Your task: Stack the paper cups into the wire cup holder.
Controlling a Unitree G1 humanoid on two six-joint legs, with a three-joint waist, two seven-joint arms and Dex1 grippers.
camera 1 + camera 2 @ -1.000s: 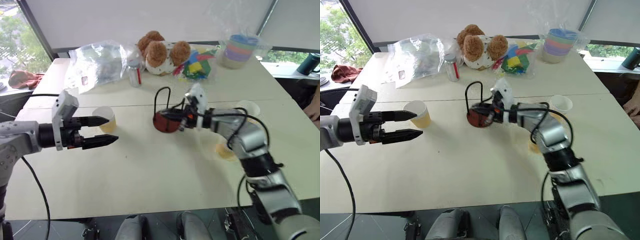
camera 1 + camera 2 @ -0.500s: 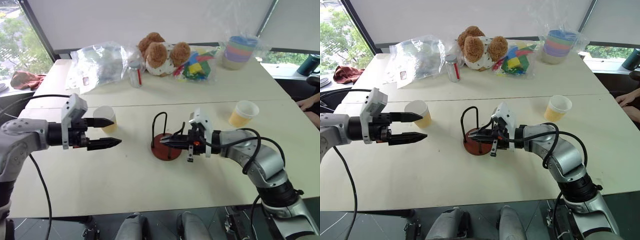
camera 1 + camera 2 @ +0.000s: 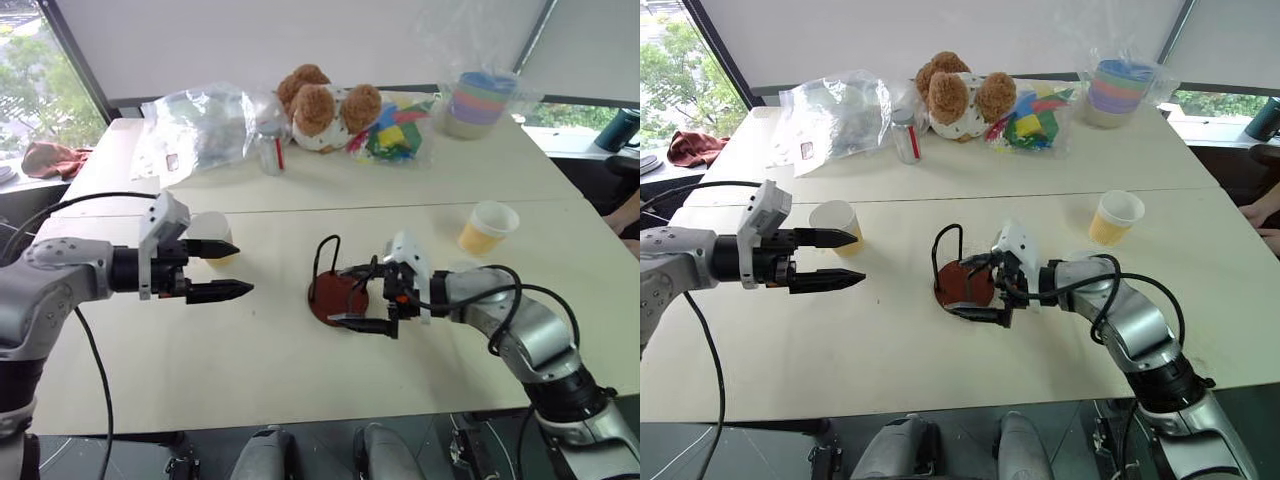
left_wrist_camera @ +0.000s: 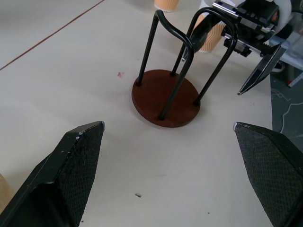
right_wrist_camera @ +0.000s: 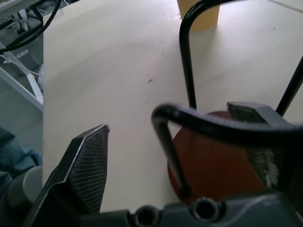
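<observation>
Paper cups [image 3: 835, 222] crush easily; pinch yours lightly at the rim; left pincer [image 3: 845, 260] spread, right pincer [image 3: 975, 287] spread around holder [image 3: 962, 283].

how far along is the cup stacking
Early. The wire cup holder stands upright on the table with no cup in it. The right claw is open around one of its wire loops, gripping nothing. The left claw is open and empty beside a paper cup. Another paper cup stands to the right. Every cup in sight is yet to be stacked.

Glossy wire cup holder [image 4: 165, 97] (matt table [image 4: 71, 71])
</observation>
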